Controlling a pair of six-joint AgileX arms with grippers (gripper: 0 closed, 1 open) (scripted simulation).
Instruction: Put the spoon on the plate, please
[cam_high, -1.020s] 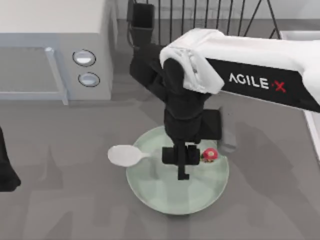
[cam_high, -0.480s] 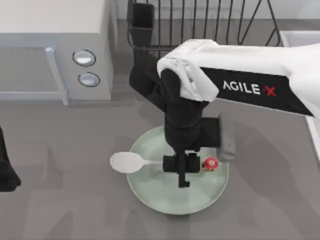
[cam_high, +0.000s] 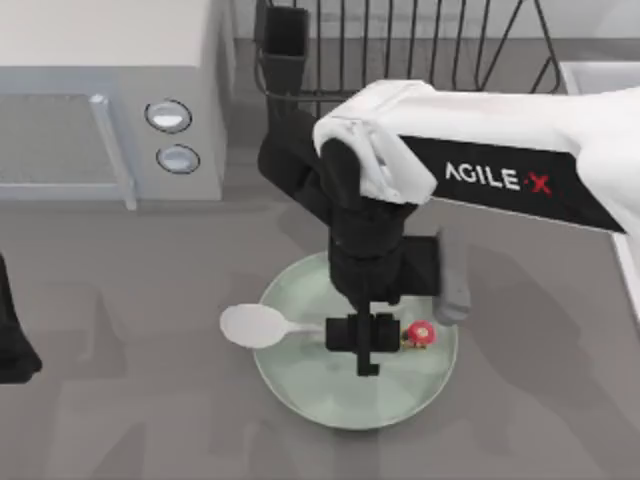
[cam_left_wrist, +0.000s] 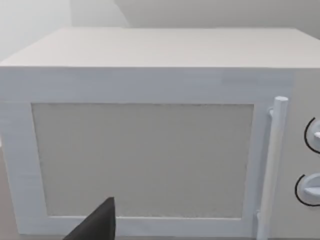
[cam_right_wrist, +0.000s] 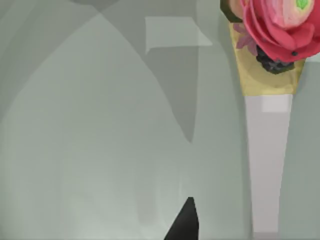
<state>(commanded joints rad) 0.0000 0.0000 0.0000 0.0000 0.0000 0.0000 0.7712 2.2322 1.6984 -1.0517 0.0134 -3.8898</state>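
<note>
My right claw (cam_high: 365, 334) has lowered, open around the spoon (cam_high: 262, 325) mid-handle; bowl overhangs plate (cam_high: 310, 385) rim, spoon released.

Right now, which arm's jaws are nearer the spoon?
Right. The right gripper sits directly over the spoon handle above the plate. The left arm is parked at the table's far left edge, well away from it.
</note>
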